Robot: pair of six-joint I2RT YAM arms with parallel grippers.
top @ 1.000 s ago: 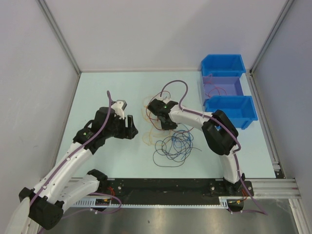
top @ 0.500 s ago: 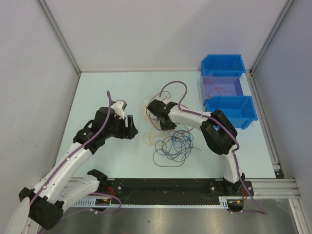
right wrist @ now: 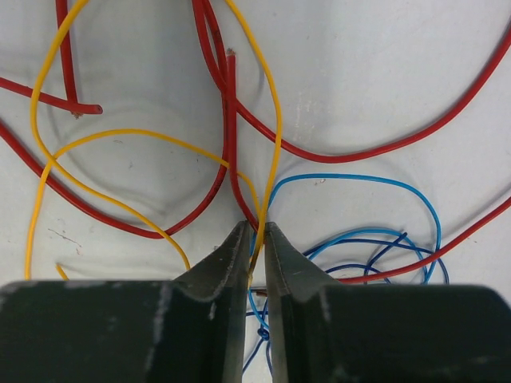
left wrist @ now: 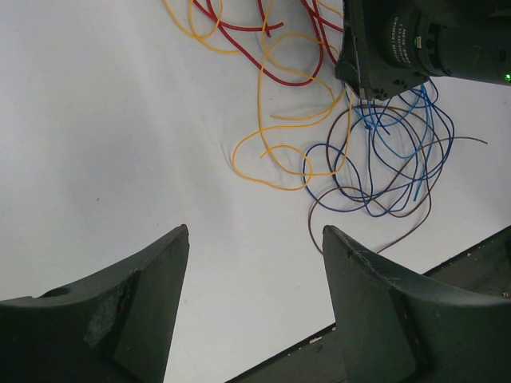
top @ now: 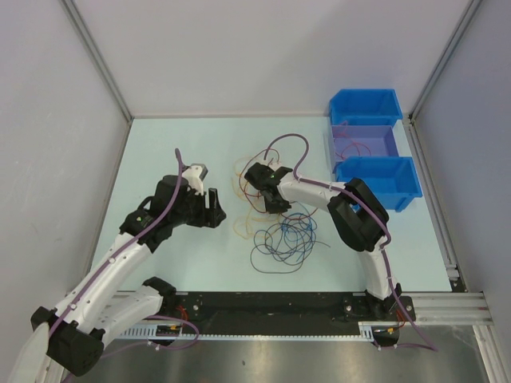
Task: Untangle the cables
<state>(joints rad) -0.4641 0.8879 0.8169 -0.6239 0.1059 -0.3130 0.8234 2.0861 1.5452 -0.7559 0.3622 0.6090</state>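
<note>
Thin cables lie tangled mid-table: an orange cable (top: 242, 225), a dark red cable (top: 249, 157), and blue and dark loops (top: 281, 242). In the right wrist view my right gripper (right wrist: 255, 233) is shut on the orange cable (right wrist: 267, 128), with the red cable (right wrist: 227, 120) and a light blue cable (right wrist: 375, 185) running right beside its tips. In the top view the right gripper (top: 270, 201) sits over the tangle. My left gripper (top: 214, 209) is open and empty, left of the cables. In the left wrist view (left wrist: 255, 239) the orange (left wrist: 263, 152) and blue (left wrist: 383, 159) loops lie ahead.
Two blue bins (top: 366, 104) (top: 380, 180) and a purple bin (top: 367, 140) holding a thin wire stand at the back right. The table's front rail (top: 279, 302) runs along the near edge. Thick purple hoses (top: 289, 144) arch above the right arm.
The right gripper has lowered slightly over the tangle and closed, and the orange loops near it have not visibly moved. The left arm has not moved.
</note>
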